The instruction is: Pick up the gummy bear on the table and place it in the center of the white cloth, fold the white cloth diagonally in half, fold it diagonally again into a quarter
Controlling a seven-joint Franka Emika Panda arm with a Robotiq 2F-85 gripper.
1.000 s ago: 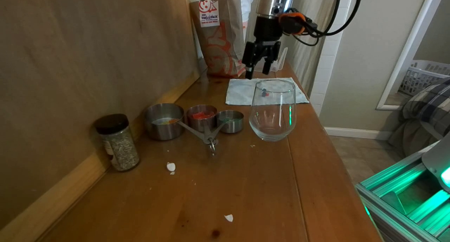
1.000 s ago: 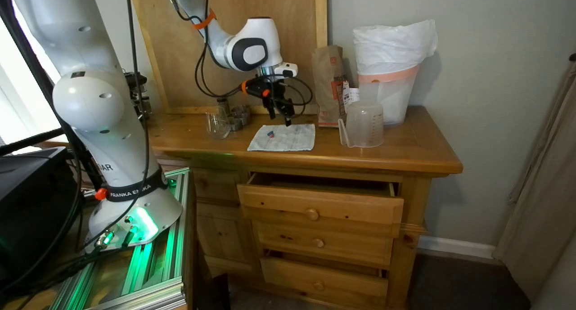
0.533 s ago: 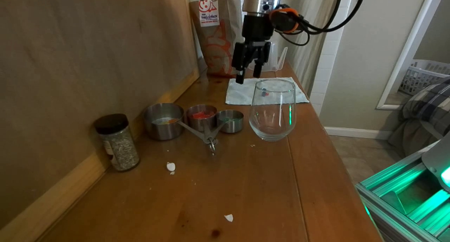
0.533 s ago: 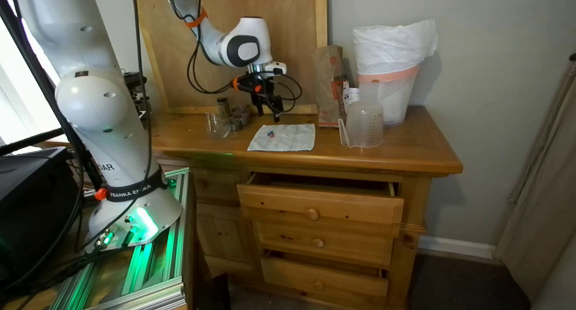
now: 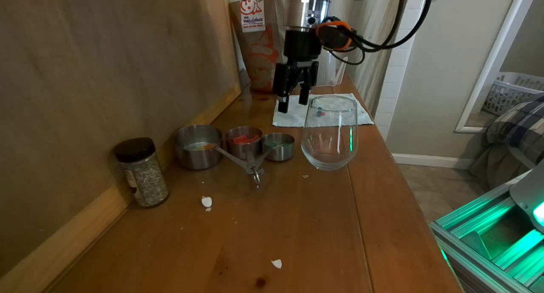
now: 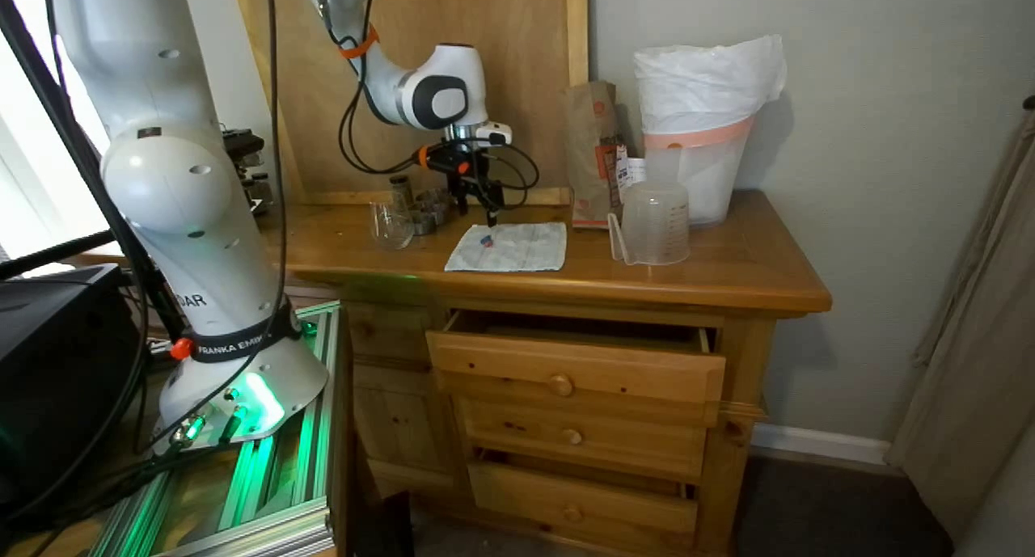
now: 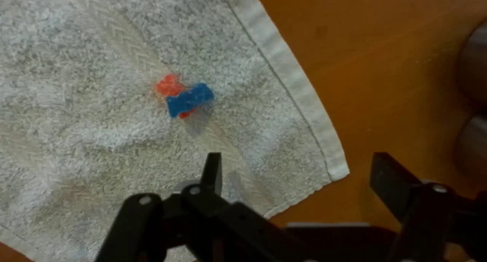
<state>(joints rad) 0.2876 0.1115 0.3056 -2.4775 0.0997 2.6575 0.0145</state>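
End effector [image 7: 297, 172]: jaws spread, holding nothing; at one corner of the white cloth [image 7: 121, 113], one jaw apparently over fabric, the other over worktop [image 7: 380, 87]. Probable faults: thin edge slipping the pinch, should the jaws close too high; worktop scraped, should they go too low; blue gummy bear [image 7: 190, 99] toppling off the red gummy bear [image 7: 169, 85], should the fold tug. Both bears: on the cloth, apparently off-centre, blue crosswise over red, red partly hidden. Cloth: pale grey, terry-textured, woven bands, unfolded, mildly rippled.
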